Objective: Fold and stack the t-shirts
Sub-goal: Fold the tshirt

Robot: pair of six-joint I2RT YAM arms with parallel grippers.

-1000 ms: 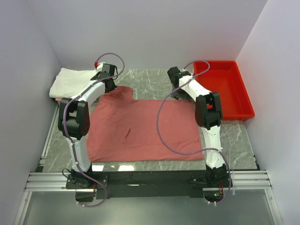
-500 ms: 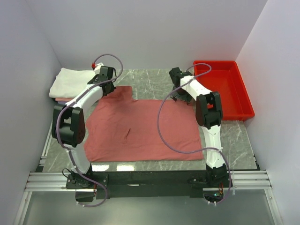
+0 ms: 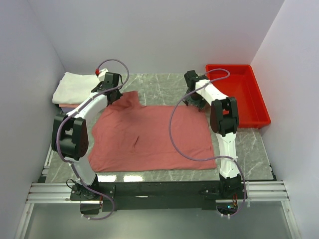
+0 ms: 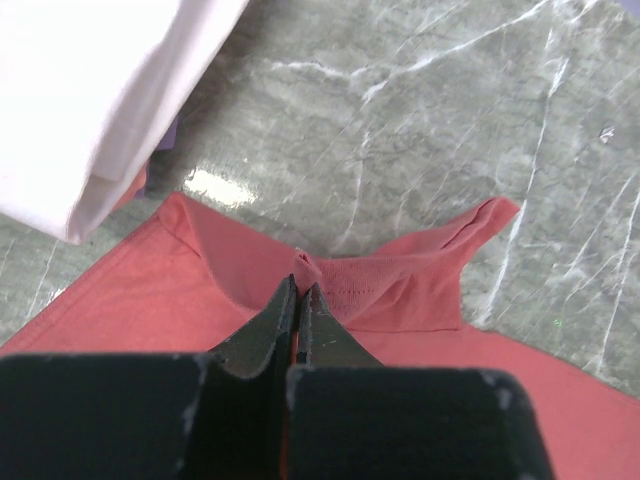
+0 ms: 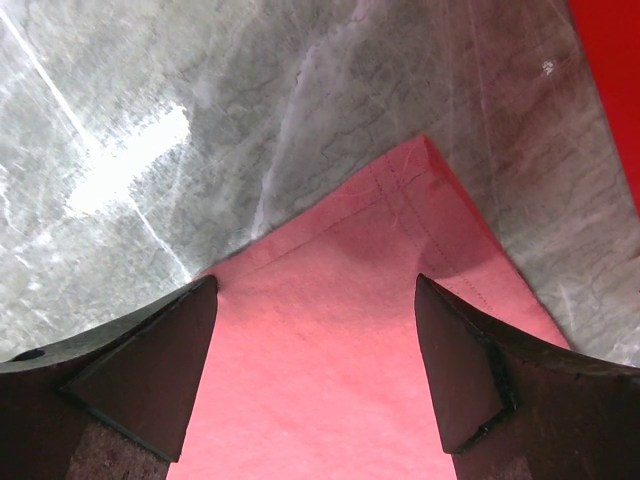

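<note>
Room: pale walls close in the left, right and far sides; plain. A metal rail runs along the near edge by both arm bases.
Bench: grey-green marble-look bench, glossy, w/ glare patches near the front. Bare strip at the far side and at the right.
Shirt: salmon-red t-shirt lies spread flat mid-bench, no fold in it yet. Vs a sec ago its far-left corner sits further out toward the left, and the left edge has crept left w/ it. Right half hasn't shifted.
Tray: red tray at far right on the bench, just beside the right arm; unmoved.
Stack: white folded stack in the far-left corner, a pinkish edge showing under it. Near the pulled corner; touching or not, can't tell.
L arm: elbow has swung out left and wrist has gone left and a bit nearer the front, so prob. tugging the cloth.
L end effector: left end effector has jaws together, clamped on the shirt's far-left corner, w/ fabric bunched into a small ridge ahead of the tips.
R end effector: right end effector has fingers wide apart, poised over the far-right corner and holding nothing. It has edged a bit further right, more squarely over that corner.
Meaning: looks like the far edge is being straightened before a fold. L has its corner; R prob. needs to drop & pinch its own next. Task early: this shirt is unfolded and not on the stack.
</note>
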